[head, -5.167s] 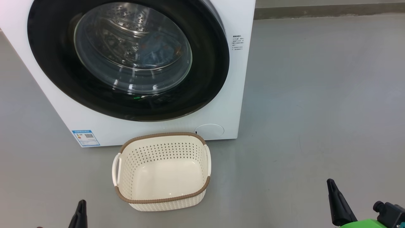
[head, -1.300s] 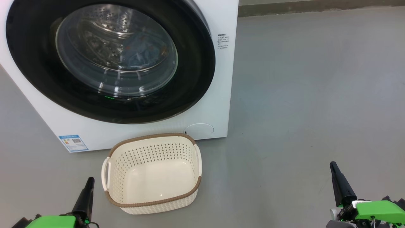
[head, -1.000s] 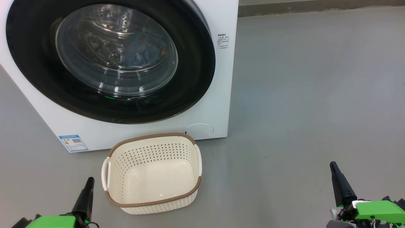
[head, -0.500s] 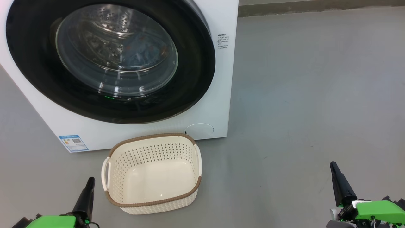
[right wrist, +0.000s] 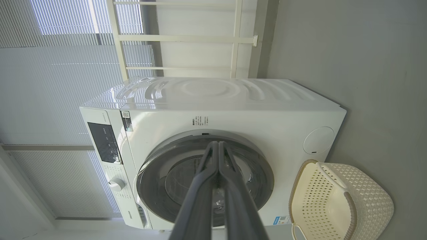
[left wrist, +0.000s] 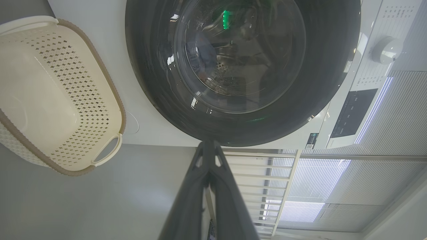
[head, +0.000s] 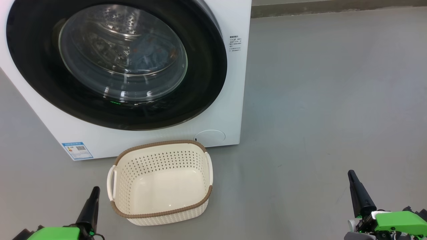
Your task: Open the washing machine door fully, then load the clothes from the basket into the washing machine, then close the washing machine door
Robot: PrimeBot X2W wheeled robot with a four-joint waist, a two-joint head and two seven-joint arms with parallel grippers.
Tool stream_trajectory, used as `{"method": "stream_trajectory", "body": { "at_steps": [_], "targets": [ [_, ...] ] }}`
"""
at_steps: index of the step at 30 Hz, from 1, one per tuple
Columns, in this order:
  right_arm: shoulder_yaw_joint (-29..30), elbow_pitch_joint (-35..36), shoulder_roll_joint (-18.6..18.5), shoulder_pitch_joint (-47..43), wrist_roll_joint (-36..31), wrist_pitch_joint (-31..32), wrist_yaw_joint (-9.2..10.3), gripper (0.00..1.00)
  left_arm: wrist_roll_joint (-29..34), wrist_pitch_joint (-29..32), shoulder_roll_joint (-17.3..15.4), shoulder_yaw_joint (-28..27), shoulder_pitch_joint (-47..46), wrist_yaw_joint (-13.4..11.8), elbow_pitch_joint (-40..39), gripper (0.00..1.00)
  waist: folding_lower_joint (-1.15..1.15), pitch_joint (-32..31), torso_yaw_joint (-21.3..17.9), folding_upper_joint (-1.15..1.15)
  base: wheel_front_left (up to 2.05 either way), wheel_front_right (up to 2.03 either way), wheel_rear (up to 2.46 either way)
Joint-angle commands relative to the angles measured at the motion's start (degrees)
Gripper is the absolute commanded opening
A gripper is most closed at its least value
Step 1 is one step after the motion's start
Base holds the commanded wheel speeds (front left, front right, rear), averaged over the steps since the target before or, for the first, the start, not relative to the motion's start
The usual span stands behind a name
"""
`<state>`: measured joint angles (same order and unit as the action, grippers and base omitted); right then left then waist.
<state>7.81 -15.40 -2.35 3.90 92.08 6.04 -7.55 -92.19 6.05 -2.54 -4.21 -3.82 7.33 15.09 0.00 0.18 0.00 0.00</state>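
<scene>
the light-blue clothes (head: 150, 53) lie behind the shut glossy black round door (head: 206, 76) of the white front-loading washing machine (head: 230, 113), the cream perforated plastic basket (head: 160, 213) sits empty before it, so left end effector (head: 94, 191) and right end effector (head: 352, 176), fingers together, hang clear, seemingly finished.
</scene>
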Motion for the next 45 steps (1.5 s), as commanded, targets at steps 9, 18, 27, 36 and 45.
{"method": "stream_trajectory", "body": {
  "at_steps": [9,18,27,36,45],
  "targets": [
    [-1.28,1.38,-0.58,2.29,0.08,0.45,0.06,0.00,-0.21,0.20,-0.58,-2.01,-2.35,0.15,-1.05,0.00,0.00,0.00,0.00,0.00,0.00,0.00,0.00],
    [-1.28,1.37,-0.57,2.29,0.07,0.46,0.06,0.00,-0.17,0.24,-0.55,-2.06,-2.35,0.15,-1.05,0.00,0.00,0.00,0.00,0.00,0.00,0.00,0.00],
    [-1.27,1.37,-0.56,2.29,0.07,0.46,0.06,0.00,-0.14,0.27,-0.52,-2.10,-2.36,0.15,-1.05,0.00,0.00,0.00,0.00,0.00,0.00,0.00,0.00],
    [-1.26,1.37,-0.56,2.29,0.06,0.47,0.06,0.00,-0.11,0.30,-0.50,-2.13,-2.36,0.15,-1.05,0.00,0.00,0.00,0.00,0.00,0.00,0.00,0.00],
    [-1.25,1.37,-0.56,2.29,0.05,0.47,0.06,0.00,-0.09,0.33,-0.47,-2.17,-2.36,0.15,-1.05,0.00,0.00,0.00,0.00,0.00,0.00,0.00,0.00]
  ]
}}
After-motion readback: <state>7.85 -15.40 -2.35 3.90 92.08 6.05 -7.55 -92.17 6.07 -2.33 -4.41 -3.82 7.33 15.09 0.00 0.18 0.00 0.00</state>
